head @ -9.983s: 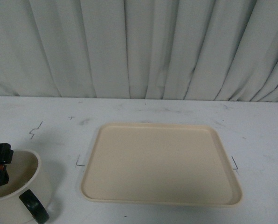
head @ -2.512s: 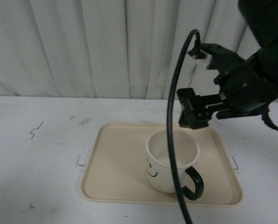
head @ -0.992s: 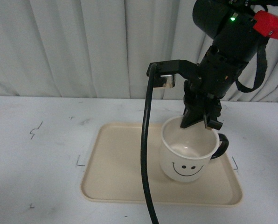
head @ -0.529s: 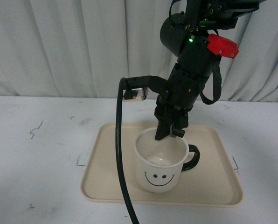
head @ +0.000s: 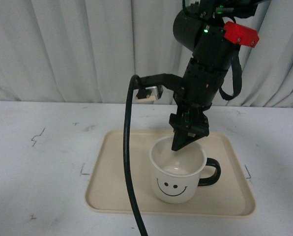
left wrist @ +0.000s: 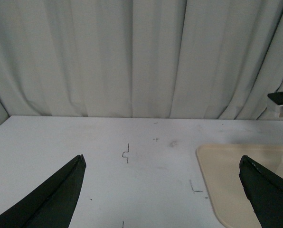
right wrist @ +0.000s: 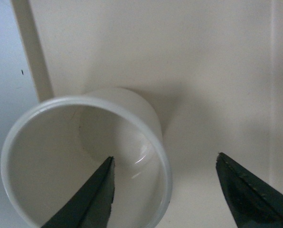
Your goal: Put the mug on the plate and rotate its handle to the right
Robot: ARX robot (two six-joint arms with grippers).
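Observation:
The cream-white mug [head: 177,176] stands upright on the beige plate [head: 122,177], right of its middle. Its smiley face looks toward the camera and its black handle [head: 211,173] points right. My right gripper [head: 180,142] hangs open at the mug's far rim, tips pointing down. In the right wrist view the jaws straddle the mug's rim [right wrist: 151,130], one finger [right wrist: 94,199] over the inside, the other [right wrist: 248,190] outside over the plate [right wrist: 212,71]. My left gripper [left wrist: 163,164] is open and empty over the bare table, left of the plate's edge [left wrist: 217,190].
A white table [head: 43,162] carries the plate, with small black marks [head: 37,136] on it. A grey curtain [head: 87,49] hangs close behind. The right arm's black cable [head: 128,162] loops down in front of the plate's left half.
The mug has gone from the table's left onto the plate. In the last second it shifted left then slightly right, handle staying right. The right gripper has come down to the rim.

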